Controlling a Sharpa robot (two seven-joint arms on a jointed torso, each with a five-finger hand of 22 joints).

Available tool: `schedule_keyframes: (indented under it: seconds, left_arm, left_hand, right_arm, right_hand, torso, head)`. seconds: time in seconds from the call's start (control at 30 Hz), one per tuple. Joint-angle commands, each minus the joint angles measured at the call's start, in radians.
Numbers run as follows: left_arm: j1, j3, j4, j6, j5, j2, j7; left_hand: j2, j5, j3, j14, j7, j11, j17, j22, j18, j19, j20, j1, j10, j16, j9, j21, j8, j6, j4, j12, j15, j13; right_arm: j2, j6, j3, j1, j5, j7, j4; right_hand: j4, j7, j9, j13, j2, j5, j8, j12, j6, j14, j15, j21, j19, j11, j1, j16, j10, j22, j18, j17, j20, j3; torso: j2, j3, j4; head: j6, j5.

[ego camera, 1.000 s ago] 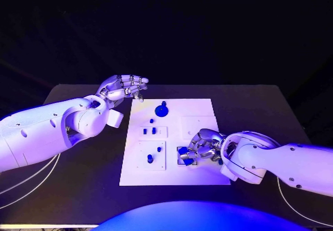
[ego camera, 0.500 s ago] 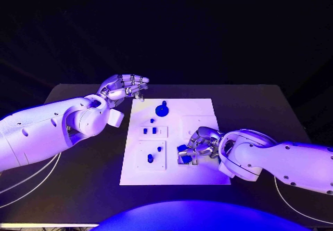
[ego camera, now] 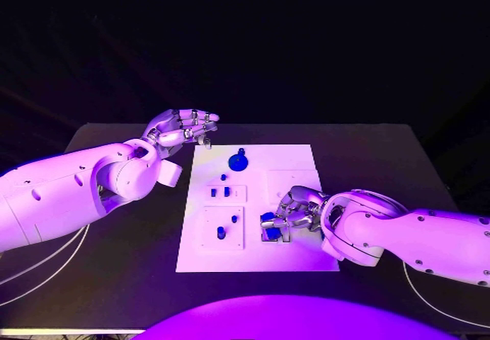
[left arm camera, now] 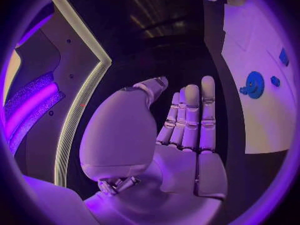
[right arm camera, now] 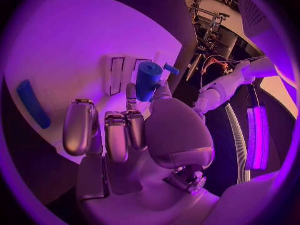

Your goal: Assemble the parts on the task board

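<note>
Task board [ego camera: 296, 256], a white rectangular plate, lies flat in the middle of the black counter [ego camera: 408, 163], long side running away from me. It looks rigid and fairly light, so I judge it could slide if pushed hard from the side.

My left hand [ego camera: 182, 127] hovers over the counter just off the board's far left corner, fingers straight and close together in the wrist view, gripping nothing. My right hand [ego camera: 296, 216] is down on the board's near right area, its fingers pinching a blue cylinder [right arm camera: 149, 80] against the thumb, right at a pair of dark-outlined slots in the board.

Blue gear [ego camera: 238, 162] lies near the far end of the board, with a small blue piece [left arm camera: 275, 80] just beside it. More small blue parts sit in the left panels: two in the middle panel [ego camera: 217, 192] and two in the near panel [ego camera: 226, 227]. A blue bar [right arm camera: 33, 104] lies on the board apart from the right hand.

These parts look like hard, smooth plastic: stiff, very light, probably slippery against metal fingers. I would take the cylinder around its side wall, near the middle, and the gear by its rim.
</note>
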State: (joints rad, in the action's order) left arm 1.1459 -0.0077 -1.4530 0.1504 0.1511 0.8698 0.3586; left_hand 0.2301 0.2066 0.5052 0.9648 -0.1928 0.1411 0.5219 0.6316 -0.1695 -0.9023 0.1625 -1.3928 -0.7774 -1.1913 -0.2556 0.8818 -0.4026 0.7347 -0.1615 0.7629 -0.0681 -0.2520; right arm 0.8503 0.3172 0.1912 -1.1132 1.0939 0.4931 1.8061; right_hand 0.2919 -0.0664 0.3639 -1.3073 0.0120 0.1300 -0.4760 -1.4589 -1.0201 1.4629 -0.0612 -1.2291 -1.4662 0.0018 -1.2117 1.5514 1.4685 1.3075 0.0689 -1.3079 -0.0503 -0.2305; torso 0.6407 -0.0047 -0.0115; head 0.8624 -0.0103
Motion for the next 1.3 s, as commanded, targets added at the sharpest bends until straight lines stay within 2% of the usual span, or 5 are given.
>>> schedule_keyframes:
  seconds: [0.03, 0.6, 0.9, 1.07, 1.3]
  left_arm:
    - [0.001, 0.001, -0.002, -0.007, -0.004, -0.001, 0.005]
    - [0.001, 0.001, -0.002, -0.013, -0.001, 0.0, -0.004]
    - [0.001, 0.001, -0.002, -0.013, 0.0, -0.001, -0.005]
    - [0.001, 0.001, -0.002, -0.013, 0.0, -0.001, -0.005]
    - [0.001, 0.001, -0.001, -0.013, 0.0, -0.001, -0.004]
  left_hand:
    - [-0.007, 0.004, -0.001, -0.005, -0.015, 0.0, -0.001, -0.001, -0.014, -0.002, 0.005, 0.001, 0.007, -0.007, 0.001, -0.005, -0.004, -0.01, -0.007, 0.003, -0.004, 0.001]
    - [-0.006, 0.004, -0.001, -0.006, -0.015, 0.0, -0.002, -0.002, -0.014, -0.003, 0.005, 0.0, 0.009, -0.007, 0.002, -0.006, -0.005, -0.011, -0.009, 0.003, -0.004, 0.002]
    - [-0.006, 0.004, -0.001, -0.006, -0.015, 0.0, -0.002, -0.002, -0.014, -0.003, 0.005, 0.0, 0.009, -0.007, 0.002, -0.006, -0.005, -0.011, -0.009, 0.003, -0.004, 0.002]
    - [-0.006, 0.004, -0.001, -0.006, -0.015, 0.0, -0.002, -0.002, -0.014, -0.003, 0.005, 0.0, 0.009, -0.007, 0.002, -0.006, -0.005, -0.011, -0.009, 0.003, -0.004, 0.002]
    - [-0.006, 0.004, -0.002, -0.007, -0.015, 0.0, -0.003, -0.003, -0.014, -0.003, 0.005, 0.0, 0.011, -0.008, 0.002, -0.008, -0.006, -0.012, -0.011, 0.003, -0.005, 0.002]
  right_arm:
    - [0.0, -0.03, 0.002, 0.004, 0.034, 0.017, 0.0]
    - [0.003, -0.037, 0.002, 0.004, 0.053, 0.019, 0.004]
    - [0.003, -0.022, 0.002, 0.005, 0.054, 0.014, 0.005]
    - [0.004, -0.001, 0.002, 0.005, 0.048, 0.009, 0.005]
    - [0.009, 0.018, 0.002, 0.005, 0.044, 0.0, 0.008]
  right_hand:
    - [0.001, -0.004, -0.002, -0.132, -0.001, -0.003, 0.003, 0.007, 0.003, 0.097, -0.006, 0.008, -0.01, -0.006, 0.012, 0.003, 0.023, 0.165, -0.005, -0.206, 0.009, -0.011]
    - [0.001, -0.005, -0.001, -0.131, -0.016, -0.002, 0.002, 0.011, 0.007, 0.097, -0.005, 0.01, -0.009, -0.005, 0.029, 0.003, 0.021, 0.166, -0.005, -0.206, 0.008, -0.026]
    - [0.003, -0.005, 0.002, -0.132, -0.041, 0.001, -0.001, 0.014, 0.009, 0.097, -0.004, 0.013, -0.009, -0.004, 0.074, 0.002, 0.021, 0.166, -0.004, -0.205, 0.008, -0.02]
    - [0.005, -0.006, 0.005, -0.134, -0.077, 0.005, -0.006, 0.018, 0.013, 0.097, -0.004, 0.018, -0.009, -0.005, 0.181, 0.003, 0.021, 0.168, -0.004, -0.206, 0.007, 0.042]
    - [0.007, -0.006, 0.006, -0.131, -0.112, 0.009, -0.008, 0.026, 0.017, 0.097, -0.003, 0.02, -0.01, -0.003, 0.262, 0.002, 0.018, 0.17, -0.004, -0.206, 0.006, 0.081]
  torso:
    - [0.0, -0.0003, -0.0006]
    - [0.0, 0.0001, 0.0003]
    - [0.0, 0.0001, -0.0004]
    - [0.0, 0.0001, -0.0001]
    - [0.0, 0.0002, -0.0009]
  head:
    - [0.001, 0.0]
    - [0.003, -0.002]
    - [0.002, -0.003]
    - [0.002, -0.003]
    - [0.001, -0.002]
